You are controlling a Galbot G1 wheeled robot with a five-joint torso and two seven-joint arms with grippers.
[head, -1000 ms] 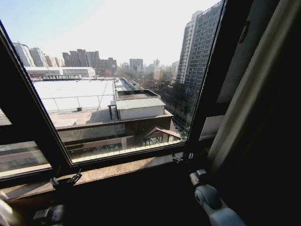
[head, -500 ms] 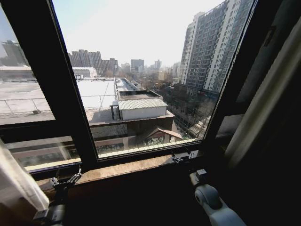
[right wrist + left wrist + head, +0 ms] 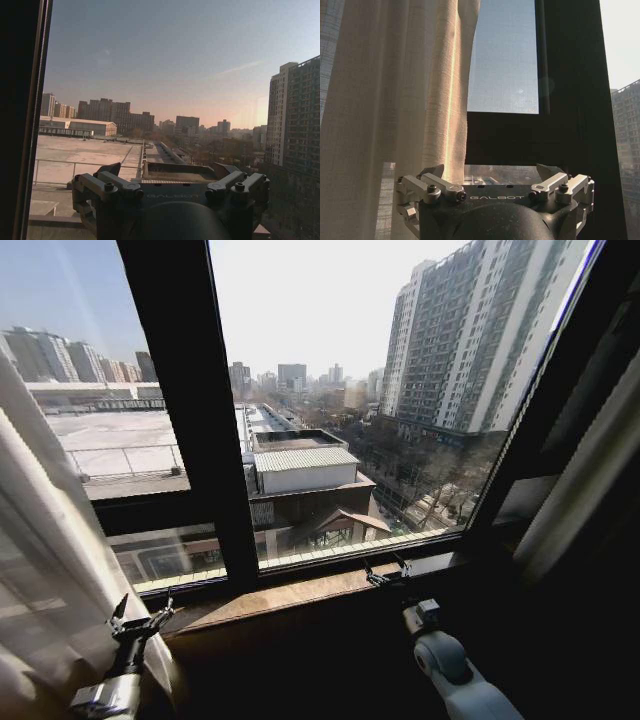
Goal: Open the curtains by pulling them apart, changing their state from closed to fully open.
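A sheer white curtain (image 3: 45, 540) hangs in pleats at the left side of the window. In the left wrist view its lit edge (image 3: 447, 100) falls just beyond one fingertip. My left gripper (image 3: 140, 618) is open low at the left, beside that curtain's edge, with nothing between its fingers (image 3: 431, 173). My right gripper (image 3: 385, 573) is open near the sill, facing bare glass; it appears as the right gripper (image 3: 170, 172) in its wrist view. A pale fabric strip (image 3: 580, 475) hangs at the right edge.
A thick dark window post (image 3: 200, 410) stands between the two panes, with a stone sill (image 3: 290, 592) below. Dark shadow covers the lower right. Outside are rooftops and tower blocks.
The window frame has slid right, so the camera has moved left. The left curtain has come into view. Both grippers keep their places in the picture.
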